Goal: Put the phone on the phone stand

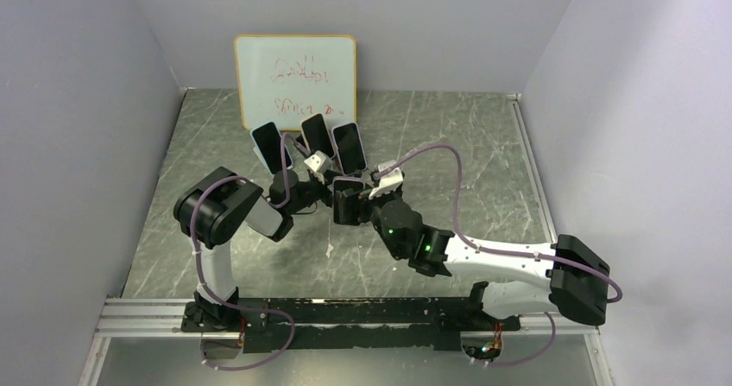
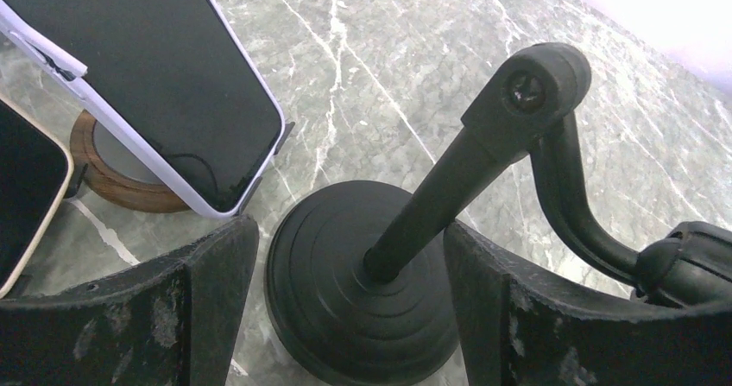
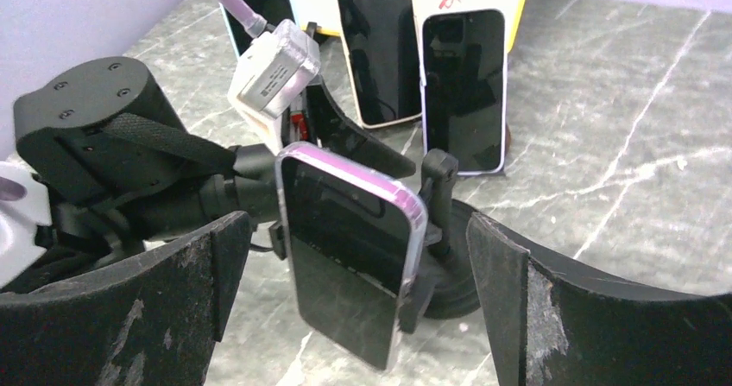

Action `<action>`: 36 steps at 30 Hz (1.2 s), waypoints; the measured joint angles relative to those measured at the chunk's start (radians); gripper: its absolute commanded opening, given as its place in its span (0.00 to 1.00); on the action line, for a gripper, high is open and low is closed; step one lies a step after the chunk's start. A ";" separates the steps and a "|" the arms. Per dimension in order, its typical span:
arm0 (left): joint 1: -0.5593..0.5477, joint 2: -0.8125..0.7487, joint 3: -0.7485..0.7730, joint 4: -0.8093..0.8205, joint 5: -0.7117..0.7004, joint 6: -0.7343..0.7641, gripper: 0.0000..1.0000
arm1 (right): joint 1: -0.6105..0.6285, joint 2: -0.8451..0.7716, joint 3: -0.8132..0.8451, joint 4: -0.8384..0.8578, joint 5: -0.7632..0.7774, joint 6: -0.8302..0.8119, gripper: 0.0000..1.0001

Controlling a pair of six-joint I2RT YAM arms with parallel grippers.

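A phone (image 3: 345,248) in a pink-purple case leans upright in the cradle of a black phone stand (image 3: 449,278); in the top view the phone (image 1: 348,194) is at mid-table. My right gripper (image 3: 356,261) is open, with one finger on each side of the phone and a gap to it on both sides. My left gripper (image 2: 345,235) is open and straddles the stand's round black base (image 2: 362,308) and slanted stem. The stem runs close against the right finger. In the top view my left gripper (image 1: 324,198) comes in from the left and my right gripper (image 1: 358,209) from the right.
Three other phones (image 1: 269,144) (image 1: 318,134) (image 1: 349,147) stand on stands just behind. A whiteboard (image 1: 295,79) leans on the back wall. A white-cased phone (image 2: 164,84) on a round wooden stand (image 2: 121,183) is close to my left gripper's left finger. Grey walls enclose the table.
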 measured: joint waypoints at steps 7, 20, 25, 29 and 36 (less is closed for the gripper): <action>-0.005 0.024 -0.001 0.043 -0.008 -0.046 0.82 | 0.146 0.095 0.209 -0.265 0.241 0.200 1.00; -0.020 0.037 -0.010 0.097 -0.048 -0.083 0.82 | 0.195 0.196 0.328 -0.549 0.428 0.386 1.00; -0.021 0.042 -0.010 0.101 -0.049 -0.090 0.82 | 0.194 0.202 0.330 -0.562 0.439 0.404 1.00; -0.021 0.042 -0.010 0.101 -0.049 -0.090 0.82 | 0.190 0.213 0.327 -0.546 0.436 0.406 1.00; -0.021 0.042 -0.010 0.101 -0.049 -0.090 0.82 | 0.161 0.243 0.320 -0.478 0.422 0.394 1.00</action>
